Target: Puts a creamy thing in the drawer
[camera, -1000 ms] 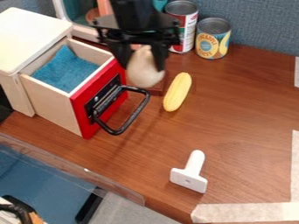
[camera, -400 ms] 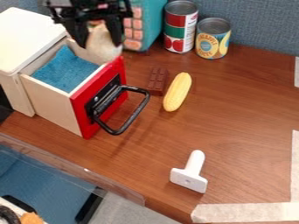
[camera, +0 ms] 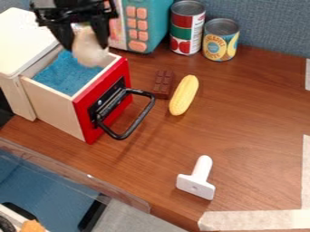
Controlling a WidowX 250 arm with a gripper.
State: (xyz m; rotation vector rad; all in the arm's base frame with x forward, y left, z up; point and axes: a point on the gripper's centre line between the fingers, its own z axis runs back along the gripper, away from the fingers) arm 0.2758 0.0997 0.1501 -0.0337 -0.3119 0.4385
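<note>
The gripper [camera: 84, 41] hangs fingers-down over the drawer's [camera: 106, 102] far end, seemingly pinching the creamy thing [camera: 89, 49] between its fingers.

The cloth [camera: 65, 74] looks rough, the drawer handle [camera: 140, 118] (black, mind you) smooth and glossy.

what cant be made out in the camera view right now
- Upper end of the creamy thing: camera view, hidden by the gripper.
- Whether the creamy thing touches the blue cloth: camera view, its own body hides any contact.
- Part of the teal toy: camera view, behind the gripper.
- What the orange thing is: camera view, cut off by the bottom edge.
</note>
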